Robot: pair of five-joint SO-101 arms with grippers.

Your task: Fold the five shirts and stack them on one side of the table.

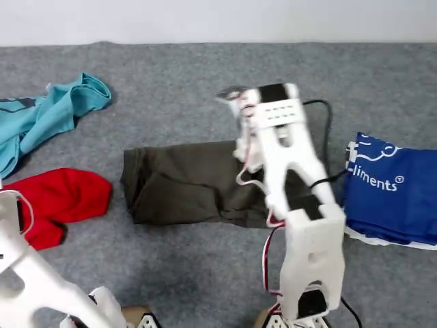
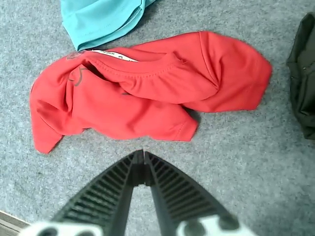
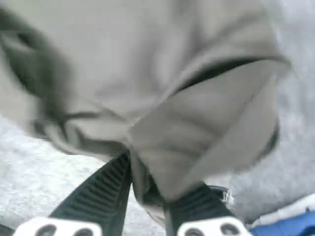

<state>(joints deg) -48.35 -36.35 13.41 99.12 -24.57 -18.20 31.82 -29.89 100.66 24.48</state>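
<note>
Fingers [image 3: 106, 189] of the right gripper [image 3: 145, 194] clamp a fold of the olive shirt [image 1: 177, 184], half folded at mid-table [image 1: 205, 82]. Left gripper [image 2: 143, 156] is pinched closed and empty, just short of the crumpled red shirt [image 2: 147, 88]. Blue shirt [image 1: 396, 191] lies folded on the right arm's side with a white layer [image 1: 369, 238] under it. Teal shirt [image 1: 48, 113] is not yet folded. Judged under halfway.

White lettering [image 1: 374, 180] ending in a small circled mark [image 1: 400, 180] runs across the folded blue shirt [image 1: 396, 205], its start hidden by the fold. The red shirt [image 2: 147, 98] has a white neck label [image 2: 115, 55] with print too small to read.
</note>
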